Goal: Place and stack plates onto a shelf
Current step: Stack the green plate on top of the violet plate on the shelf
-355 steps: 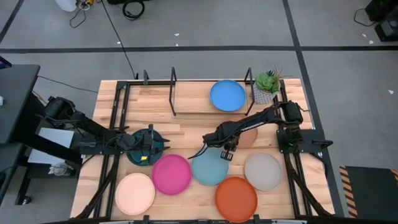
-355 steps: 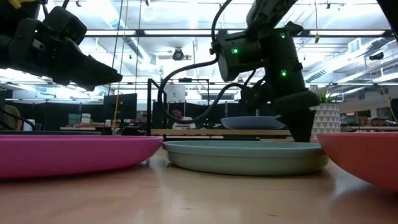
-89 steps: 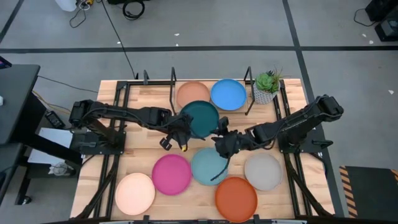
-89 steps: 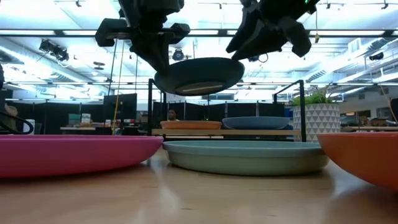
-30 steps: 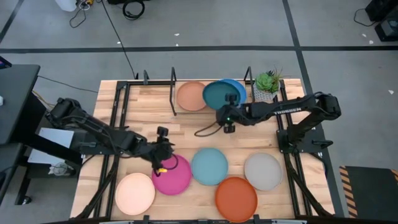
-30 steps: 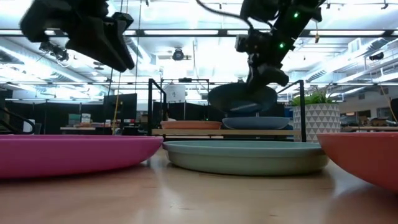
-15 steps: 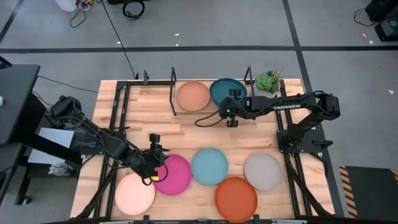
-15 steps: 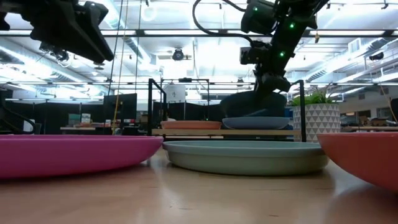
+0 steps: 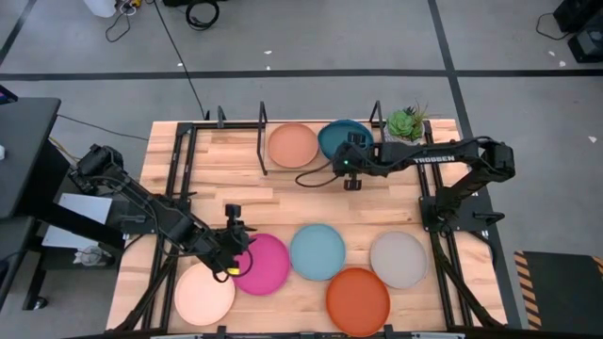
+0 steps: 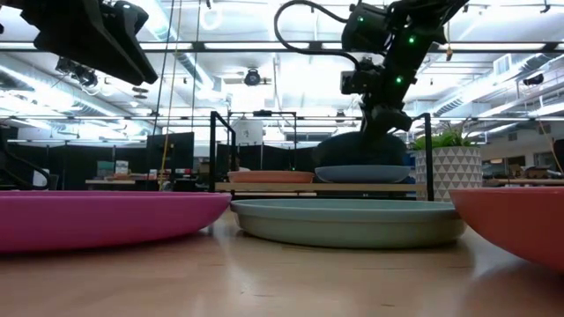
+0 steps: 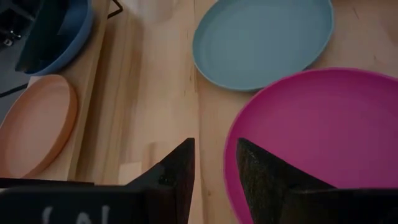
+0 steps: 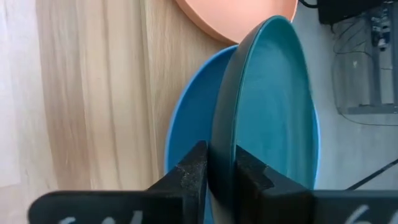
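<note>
My right gripper (image 9: 347, 158) is shut on the dark teal plate (image 9: 341, 137), which is over the blue plate (image 10: 361, 174) on the shelf (image 9: 263, 151) at the table's far side. The tan-brown plate (image 9: 293, 145) lies on the shelf to their left. My left gripper (image 9: 229, 252) is open above the left rim of the magenta plate (image 9: 261, 265), its fingers on either side of that rim (image 11: 229, 155) and clear of it. The light teal (image 9: 317, 251), grey (image 9: 398, 259), orange (image 9: 358, 299) and cream (image 9: 203, 293) plates lie on the table near the front. My right gripper pinches the dark teal plate's near rim (image 12: 221, 163) between its two fingers, one on the plate's inner face and one on its underside. The fingers come slanting from above and from the table's right. The plate is tilted, its lower edge (image 10: 357, 164) on the blue plate.
A potted plant (image 9: 405, 126) stands at the far right, beside the shelf. The bigger black frame's rails (image 9: 181, 169) run along the table's left and right sides. Bare wood lies between the shelf and the front row of plates.
My right gripper has carried the dark teal plate toward the far edge and down, from beside the blue plate to over it, where its lower edge now rests. My left gripper has gone toward the table's near-left, to the magenta plate's left rim.
</note>
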Robot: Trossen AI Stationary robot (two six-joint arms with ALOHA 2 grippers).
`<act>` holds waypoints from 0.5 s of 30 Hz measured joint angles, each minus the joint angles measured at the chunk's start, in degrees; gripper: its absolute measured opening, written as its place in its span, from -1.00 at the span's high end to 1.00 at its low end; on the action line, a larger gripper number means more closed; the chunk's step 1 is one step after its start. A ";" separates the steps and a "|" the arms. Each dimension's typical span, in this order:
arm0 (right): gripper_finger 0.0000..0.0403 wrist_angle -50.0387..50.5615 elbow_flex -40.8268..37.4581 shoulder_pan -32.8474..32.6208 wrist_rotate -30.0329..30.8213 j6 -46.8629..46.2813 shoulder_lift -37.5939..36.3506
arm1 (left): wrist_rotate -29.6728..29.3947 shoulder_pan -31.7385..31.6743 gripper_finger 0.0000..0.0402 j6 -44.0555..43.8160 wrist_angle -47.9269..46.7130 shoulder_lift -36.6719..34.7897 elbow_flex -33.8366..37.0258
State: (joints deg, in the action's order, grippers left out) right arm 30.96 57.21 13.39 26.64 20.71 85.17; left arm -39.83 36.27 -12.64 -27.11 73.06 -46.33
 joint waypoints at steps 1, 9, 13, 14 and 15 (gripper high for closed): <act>0.68 0.02 0.00 0.22 -0.54 0.00 0.00 | 0.00 0.00 0.38 0.01 0.13 0.00 0.00; 0.48 0.01 0.00 0.59 -3.71 -0.81 0.00 | 0.00 -0.02 0.38 -0.20 1.03 0.02 -0.02; 0.38 0.03 0.00 0.25 -5.07 -1.23 0.00 | 0.00 -0.02 0.38 0.08 1.03 0.02 -0.02; 0.37 0.03 0.00 0.15 -4.38 -1.22 0.00 | 0.01 -0.11 0.38 0.29 1.03 0.02 -0.02; 0.36 0.10 0.04 -0.07 -3.68 -1.23 0.00 | 0.02 -0.11 0.38 0.37 1.03 0.02 -0.02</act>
State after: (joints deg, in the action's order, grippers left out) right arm 31.06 57.25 13.32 22.96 19.48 85.17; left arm -39.82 36.16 -12.26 -26.09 73.08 -46.35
